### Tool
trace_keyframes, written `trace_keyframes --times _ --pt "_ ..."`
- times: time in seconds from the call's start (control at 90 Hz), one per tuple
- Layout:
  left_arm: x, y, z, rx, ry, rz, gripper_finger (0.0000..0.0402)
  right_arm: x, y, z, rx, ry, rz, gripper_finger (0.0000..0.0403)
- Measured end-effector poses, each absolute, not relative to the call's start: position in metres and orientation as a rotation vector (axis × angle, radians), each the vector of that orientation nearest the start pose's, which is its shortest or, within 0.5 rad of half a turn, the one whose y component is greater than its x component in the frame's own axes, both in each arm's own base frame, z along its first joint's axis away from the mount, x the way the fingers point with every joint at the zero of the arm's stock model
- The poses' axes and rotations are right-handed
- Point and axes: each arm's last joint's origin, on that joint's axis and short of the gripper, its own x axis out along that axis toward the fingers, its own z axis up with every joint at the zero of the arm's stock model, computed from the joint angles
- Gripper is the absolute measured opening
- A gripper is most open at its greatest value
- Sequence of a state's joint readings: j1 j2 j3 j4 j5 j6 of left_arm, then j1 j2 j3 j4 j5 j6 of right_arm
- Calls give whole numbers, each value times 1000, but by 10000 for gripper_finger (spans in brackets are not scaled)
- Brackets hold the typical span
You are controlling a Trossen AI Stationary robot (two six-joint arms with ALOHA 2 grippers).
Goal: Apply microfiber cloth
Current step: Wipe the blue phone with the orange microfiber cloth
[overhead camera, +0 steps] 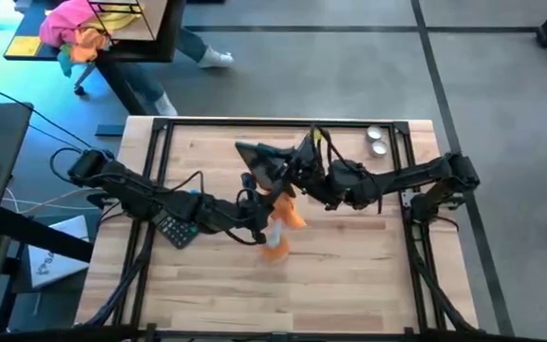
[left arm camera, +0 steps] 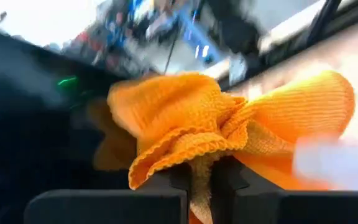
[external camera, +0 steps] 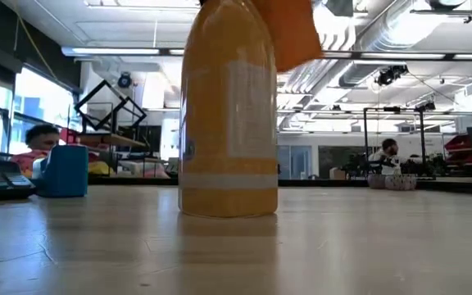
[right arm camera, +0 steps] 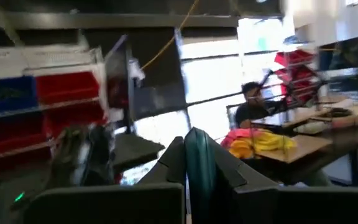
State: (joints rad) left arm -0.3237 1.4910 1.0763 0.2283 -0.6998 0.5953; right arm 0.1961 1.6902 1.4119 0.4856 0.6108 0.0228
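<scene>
The orange microfiber cloth (overhead camera: 289,211) hangs bunched at the table's middle, with my left gripper (overhead camera: 270,217) shut on it; the left wrist view shows it spread in folds (left arm camera: 216,118). Just near of it stands a clear spray bottle with orange liquid (overhead camera: 274,249), which fills the low view's middle (external camera: 228,115), the cloth (external camera: 295,33) above it. My right gripper (overhead camera: 297,169) is shut on a thin dark flat panel (overhead camera: 259,157), held above the table just beyond the cloth. My left gripper pinches a gathered fold of the cloth (left arm camera: 199,175) between its two fingers. The cloth fans out in several layers past the fingertips and is lifted clear of the table. My right gripper pinches the panel's thin edge (right arm camera: 197,163) between its two fingers. The panel runs edge-on out of the fingers and is held clear of the table, sticking out toward the left.
A black calculator (overhead camera: 174,228) lies left of centre under the left arm. Two small metal bowls (overhead camera: 378,141) sit at the far right. A blue container (external camera: 64,170) shows at the low view's left. A pink-and-orange bundle (overhead camera: 74,33) lies on another table beyond.
</scene>
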Motion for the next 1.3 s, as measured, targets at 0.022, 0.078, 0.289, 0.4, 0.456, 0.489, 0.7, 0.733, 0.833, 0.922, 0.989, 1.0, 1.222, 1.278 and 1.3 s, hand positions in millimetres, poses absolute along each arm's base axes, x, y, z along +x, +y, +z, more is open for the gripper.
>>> trace_keyframes --times 0.022,0.078,0.289,0.4,0.456,0.489,0.7,0.733,0.833,0.922,0.989,1.0,1.222,1.278,1.3 --pt "324 -89 309 672 251 309 5 390 61 372 103 -188 -401 0" --pt "324 -91 312 679 227 290 5 392 61 367 115 -169 -386 0" --pt "324 -91 310 699 251 290 5 388 58 377 104 -213 -380 0" --pt "322 -92 304 731 320 322 5 384 59 383 89 -233 -372 0" --pt "320 -91 300 748 365 347 5 380 60 389 85 -253 -369 0" --pt "319 -90 298 765 398 365 5 376 61 393 85 -265 -366 0" --pt "309 -83 295 781 494 478 5 359 73 410 59 -266 -349 0" --pt "306 -82 299 767 484 483 5 357 76 411 48 -260 -357 0" --pt "298 -82 311 696 427 462 5 354 86 412 10 -245 -381 0" --pt "291 -81 320 633 388 439 5 354 91 410 -4 -227 -381 0" --pt "285 -80 324 608 387 420 5 354 93 408 -11 -211 -382 0" --pt "284 -80 324 605 387 417 5 354 93 408 -12 -210 -382 0" --pt "277 -76 328 484 375 432 5 355 97 404 -98 -181 -355 0" --pt "277 -72 328 449 371 450 5 357 98 402 -130 -171 -332 0" --pt "276 -70 328 440 375 456 5 358 98 401 -145 -166 -326 0"
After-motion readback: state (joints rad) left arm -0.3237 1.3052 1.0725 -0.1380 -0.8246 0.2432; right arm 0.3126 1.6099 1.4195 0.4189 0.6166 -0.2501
